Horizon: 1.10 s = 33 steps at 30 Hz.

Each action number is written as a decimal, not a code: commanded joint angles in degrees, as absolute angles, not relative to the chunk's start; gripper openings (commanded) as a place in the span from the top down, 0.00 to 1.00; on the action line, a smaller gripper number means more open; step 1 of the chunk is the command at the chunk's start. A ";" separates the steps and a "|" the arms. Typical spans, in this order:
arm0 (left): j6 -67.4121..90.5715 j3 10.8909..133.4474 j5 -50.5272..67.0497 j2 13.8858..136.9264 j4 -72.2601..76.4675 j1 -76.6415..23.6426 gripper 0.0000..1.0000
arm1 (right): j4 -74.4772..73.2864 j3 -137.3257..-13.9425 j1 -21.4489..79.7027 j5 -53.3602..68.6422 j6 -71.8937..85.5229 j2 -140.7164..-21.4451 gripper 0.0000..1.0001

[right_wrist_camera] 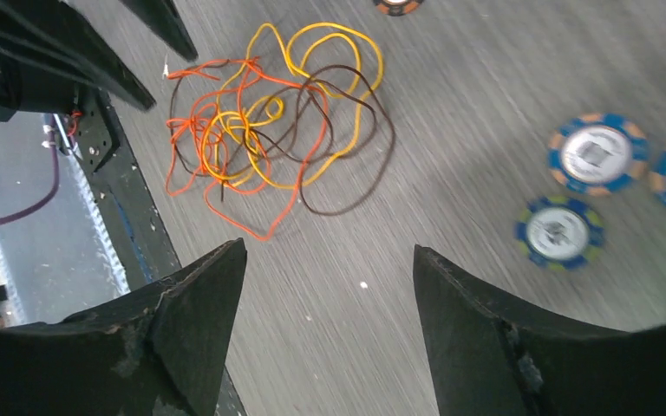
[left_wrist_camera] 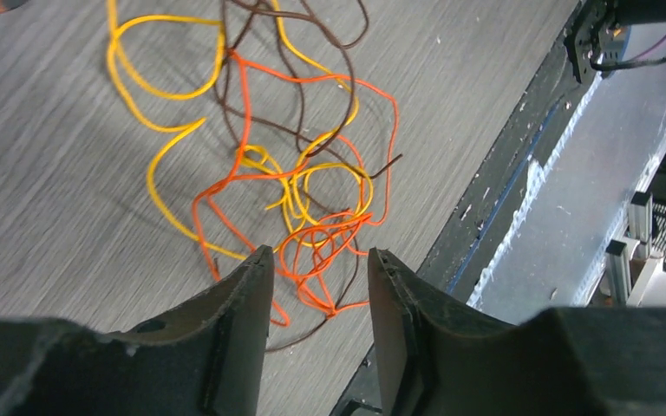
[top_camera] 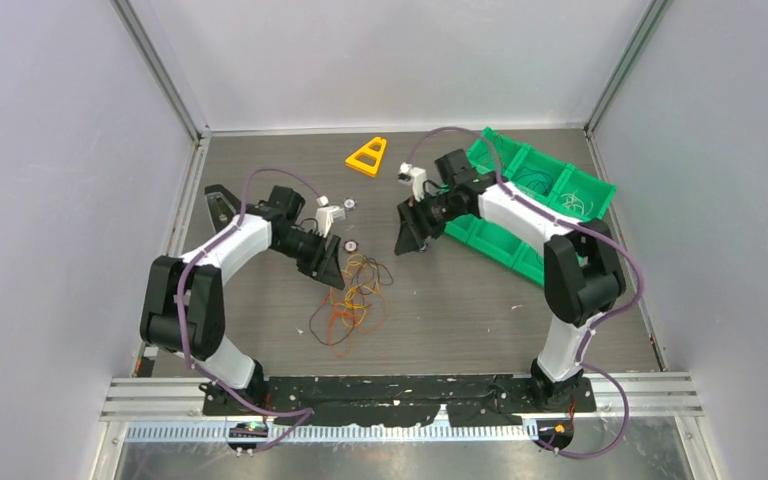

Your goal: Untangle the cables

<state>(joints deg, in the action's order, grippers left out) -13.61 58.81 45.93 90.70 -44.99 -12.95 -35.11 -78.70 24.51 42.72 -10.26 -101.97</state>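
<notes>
Over the cables [left_wrist_camera: 295, 191] the left gripper [left_wrist_camera: 318, 256] tilts down, jaws parted

The top view looks down from above and behind both arm bases, far enough off to take in the whole counter [top_camera: 460, 310] and its walls. The left wrist view sits just behind the left claw [left_wrist_camera: 321, 256], tilted down toward the near rail [left_wrist_camera: 520, 191], close over the cables [left_wrist_camera: 312, 221]. The right wrist view looks past the right claw [right_wrist_camera: 329, 250] from farther back, facing the left arm. All three share the cables; the right wrist view also catches the left claw's tips.
</notes>
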 commanded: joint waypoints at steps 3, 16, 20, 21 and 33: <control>-10.11 58.07 48.24 92.12 -36.76 -14.41 0.54 | -22.48 -79.65 30.85 43.54 -0.30 -108.35 0.25; -6.39 59.96 44.23 98.42 -34.86 -14.55 0.50 | -14.41 -81.17 35.50 40.98 3.64 -116.22 0.37; -6.15 60.67 42.03 99.78 -35.99 -14.63 0.61 | -14.81 -79.95 34.96 40.98 1.54 -113.01 0.73; -6.27 60.79 41.49 99.88 -36.40 -14.60 0.66 | -14.84 -79.44 34.75 41.23 0.98 -112.14 0.79; -12.16 57.91 33.63 93.67 -46.55 -9.01 1.00 | -15.45 -79.38 25.05 48.02 -0.53 -91.17 0.94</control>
